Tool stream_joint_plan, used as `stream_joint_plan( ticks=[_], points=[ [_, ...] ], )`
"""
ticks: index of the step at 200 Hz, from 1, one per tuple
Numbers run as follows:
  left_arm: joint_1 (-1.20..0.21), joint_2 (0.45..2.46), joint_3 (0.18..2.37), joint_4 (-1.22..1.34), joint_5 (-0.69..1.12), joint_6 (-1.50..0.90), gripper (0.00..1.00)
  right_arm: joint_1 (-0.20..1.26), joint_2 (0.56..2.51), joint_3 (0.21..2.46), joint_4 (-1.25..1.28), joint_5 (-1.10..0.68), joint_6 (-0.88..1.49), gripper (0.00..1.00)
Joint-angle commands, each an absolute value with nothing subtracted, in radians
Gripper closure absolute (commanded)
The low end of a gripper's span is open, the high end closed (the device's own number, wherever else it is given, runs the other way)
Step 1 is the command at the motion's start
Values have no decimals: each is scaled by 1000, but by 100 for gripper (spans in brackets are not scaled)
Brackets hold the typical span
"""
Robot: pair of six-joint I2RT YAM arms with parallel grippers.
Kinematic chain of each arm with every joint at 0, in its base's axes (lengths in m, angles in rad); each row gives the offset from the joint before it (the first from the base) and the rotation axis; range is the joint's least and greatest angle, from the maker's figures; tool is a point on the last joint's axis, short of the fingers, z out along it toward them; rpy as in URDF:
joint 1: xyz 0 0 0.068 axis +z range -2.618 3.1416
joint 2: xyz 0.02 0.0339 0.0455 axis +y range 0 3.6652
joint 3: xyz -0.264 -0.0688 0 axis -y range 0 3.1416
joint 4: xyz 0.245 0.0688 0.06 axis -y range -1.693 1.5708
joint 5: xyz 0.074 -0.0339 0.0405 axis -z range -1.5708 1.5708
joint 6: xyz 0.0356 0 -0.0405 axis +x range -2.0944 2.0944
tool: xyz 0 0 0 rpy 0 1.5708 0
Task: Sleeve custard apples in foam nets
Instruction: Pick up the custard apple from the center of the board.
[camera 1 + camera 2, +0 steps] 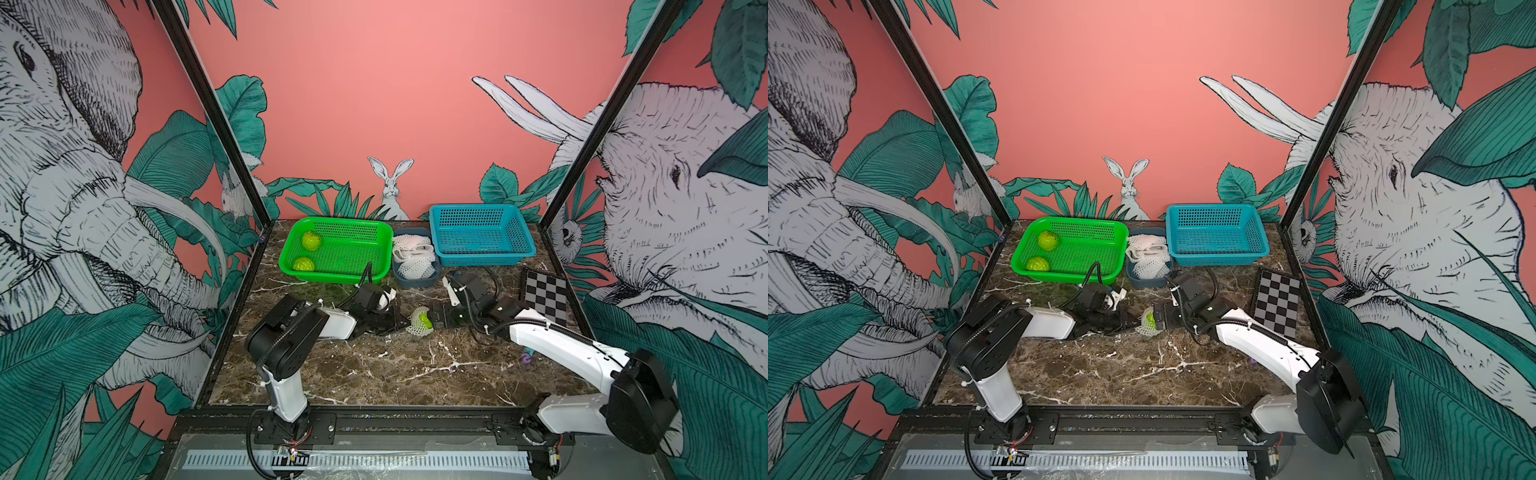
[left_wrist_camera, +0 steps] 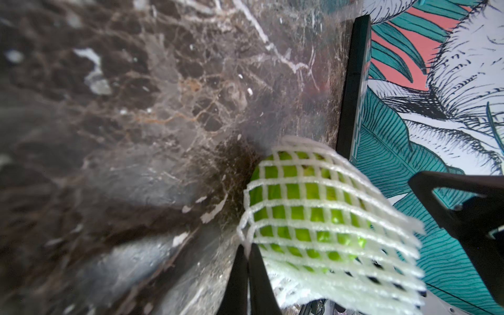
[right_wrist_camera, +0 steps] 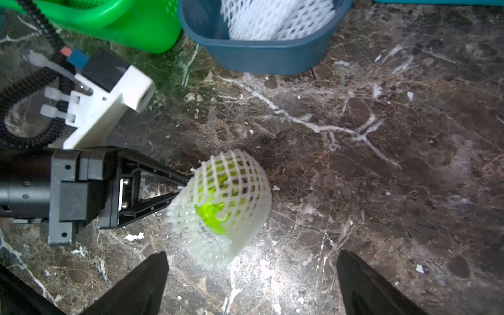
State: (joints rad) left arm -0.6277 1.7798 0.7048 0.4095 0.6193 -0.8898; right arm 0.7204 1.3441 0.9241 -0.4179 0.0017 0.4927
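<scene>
One custard apple (image 1: pixel 424 318) lies on the marble table, inside a white foam net (image 1: pixel 414 329); its green skin shows through the mesh (image 3: pixel 234 174) and at the net's open end (image 3: pixel 214 219). My left gripper (image 2: pixel 246 252) is shut on the net's edge, seen from the side in the right wrist view (image 3: pixel 185 188). My right gripper (image 3: pixel 252 255) stands open just short of the net's open end, touching nothing. Two bare custard apples (image 1: pixel 311 240) (image 1: pixel 303 264) sit in the green basket (image 1: pixel 345 226). Spare foam nets (image 1: pixel 415 255) fill the grey-blue tub (image 1: pixel 413 283).
A blue basket (image 1: pixel 482 232) stands at the back right with nothing showing inside. A checkerboard card (image 1: pixel 544 297) lies by the right wall, and a small purple object (image 1: pixel 527 358) lies near the right arm. Black frame posts border the table.
</scene>
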Motion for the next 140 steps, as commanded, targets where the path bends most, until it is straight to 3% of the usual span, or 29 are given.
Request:
stream_joint_plan(
  ticks=[1,140],
  points=[
    [-635,1757,727,414,618,-887,100,753,1388,972,-486,77,467,1],
    [-638,1752,726,417,617,-887,100,804,1636,1142,-555,56,499,4]
  ],
)
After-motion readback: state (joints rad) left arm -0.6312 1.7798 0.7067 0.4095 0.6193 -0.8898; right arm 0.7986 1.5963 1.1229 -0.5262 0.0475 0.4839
